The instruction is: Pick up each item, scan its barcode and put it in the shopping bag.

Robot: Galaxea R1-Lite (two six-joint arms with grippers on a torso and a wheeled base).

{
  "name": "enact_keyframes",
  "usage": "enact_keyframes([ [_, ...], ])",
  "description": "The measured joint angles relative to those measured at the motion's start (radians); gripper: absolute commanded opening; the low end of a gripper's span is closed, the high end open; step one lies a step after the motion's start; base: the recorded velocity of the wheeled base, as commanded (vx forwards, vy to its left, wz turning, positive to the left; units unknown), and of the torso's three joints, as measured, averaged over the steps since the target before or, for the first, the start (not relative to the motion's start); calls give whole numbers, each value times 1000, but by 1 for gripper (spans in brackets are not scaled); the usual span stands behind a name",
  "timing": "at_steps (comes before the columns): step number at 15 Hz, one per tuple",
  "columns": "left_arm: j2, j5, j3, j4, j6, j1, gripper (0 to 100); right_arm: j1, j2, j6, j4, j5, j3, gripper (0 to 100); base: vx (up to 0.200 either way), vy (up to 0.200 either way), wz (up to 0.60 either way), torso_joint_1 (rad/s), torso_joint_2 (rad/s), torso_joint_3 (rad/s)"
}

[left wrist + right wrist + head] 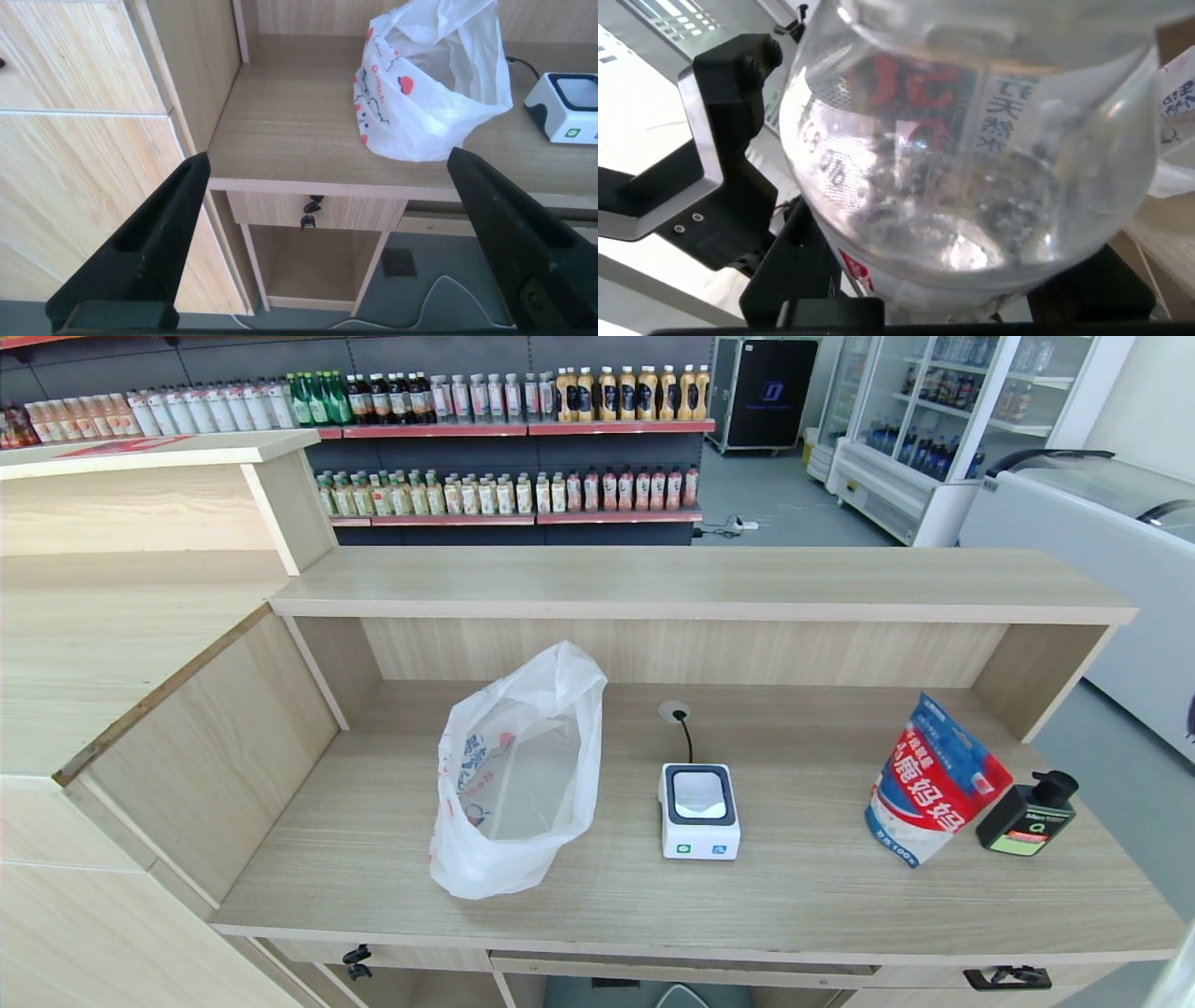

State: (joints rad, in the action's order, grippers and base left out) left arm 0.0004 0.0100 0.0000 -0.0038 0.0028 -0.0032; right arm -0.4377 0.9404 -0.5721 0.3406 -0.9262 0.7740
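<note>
A: Clear bottle (971, 168) right up against the lens. What has it?
B: The right gripper (934, 131) has it, its fingers clamped on the bottle's sides.
A: And the left gripper (327, 187)?
B: It hangs off the front left corner of the desk (803, 896), fingers wide apart, holding nothing.
A: On the desk?
B: The shopping bag (513, 775) stands open left of centre, with the scanner (699, 809) at the middle. A red-and-blue pouch (934, 784) and a dark pump bottle (1025, 817) sit side by side near the right edge.
</note>
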Motion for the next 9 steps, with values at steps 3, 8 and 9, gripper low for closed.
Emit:
enact_keyframes([
  [3, 0, 0, 0, 0, 0, 0, 100, -4, 6, 0, 0, 0, 11, 0, 0, 0, 0, 0, 0, 0],
  [8, 0, 0, 0, 0, 0, 0, 100, -3, 8, 9, 0, 9, 6, 0, 0, 0, 0, 0, 0, 0],
  [9, 0, 0, 0, 0, 0, 0, 100, -1, 8, 25, 2, 22, -2, 0, 0, 0, 0, 0, 0, 0],
])
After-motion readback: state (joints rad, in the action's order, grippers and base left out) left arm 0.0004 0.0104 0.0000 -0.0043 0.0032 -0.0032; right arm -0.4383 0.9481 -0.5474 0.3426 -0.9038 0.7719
